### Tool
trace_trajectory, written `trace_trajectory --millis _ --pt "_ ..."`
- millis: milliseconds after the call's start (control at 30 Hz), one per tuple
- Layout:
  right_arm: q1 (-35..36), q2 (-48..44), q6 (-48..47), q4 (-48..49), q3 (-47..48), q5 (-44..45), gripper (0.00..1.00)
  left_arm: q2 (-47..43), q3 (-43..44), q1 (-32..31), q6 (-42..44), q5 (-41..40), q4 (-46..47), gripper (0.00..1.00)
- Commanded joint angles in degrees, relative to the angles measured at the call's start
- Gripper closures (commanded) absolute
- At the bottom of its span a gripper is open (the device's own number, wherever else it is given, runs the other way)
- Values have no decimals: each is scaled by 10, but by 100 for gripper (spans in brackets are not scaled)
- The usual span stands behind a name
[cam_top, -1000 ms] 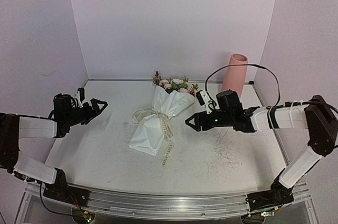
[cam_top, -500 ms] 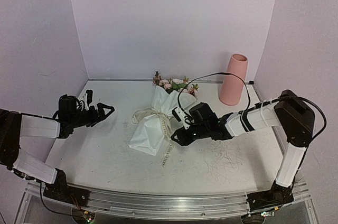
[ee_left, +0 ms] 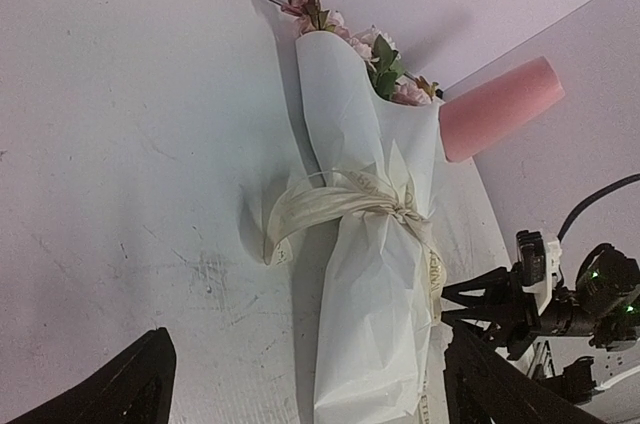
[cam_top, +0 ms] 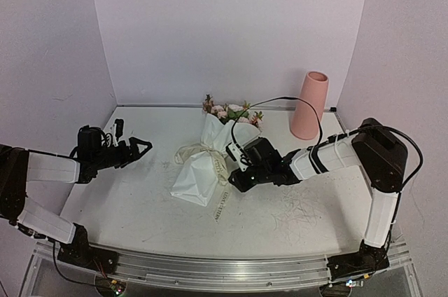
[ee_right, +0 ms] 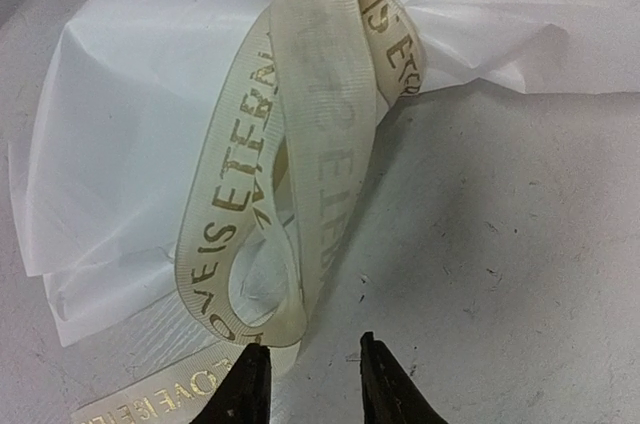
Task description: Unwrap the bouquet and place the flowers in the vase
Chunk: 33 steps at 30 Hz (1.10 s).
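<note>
At scene centre, right gripper [ee_right: 310,384] tips narrowly parted, empty, beside the bouquet [cam_top: 204,162] ribbon loop [ee_right: 300,144]; left gripper [cam_top: 140,148] spread wide, well left of bouquet.

Cream ribbon [ee_right: 300,144] tied around the bouquet [ee_right: 120,124], printed in repeating gold capitals. The loop lying over the bouquet's paper reads "LOVE IS ETERNA…". The strand beside it reads "IS ETER…". The loose tail below the paper reads "LOVE IS E…", with the rest cut off.
</note>
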Motion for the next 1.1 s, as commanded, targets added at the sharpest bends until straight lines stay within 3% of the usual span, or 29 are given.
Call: trace_trajectory --millis 0,100,400,1067 --pt "2 -4 -7 -15 0 26 64 7 16 -3 8 13 12 5" --pt "2 -4 2 -14 -8 27 53 13 18 -3 9 18 12 5" --pt "1 -50 25 18 -81 31 49 31 19 -19 16 24 12 5" --pt "1 6 20 18 -5 -14 58 81 32 -87 41 19 12 7"
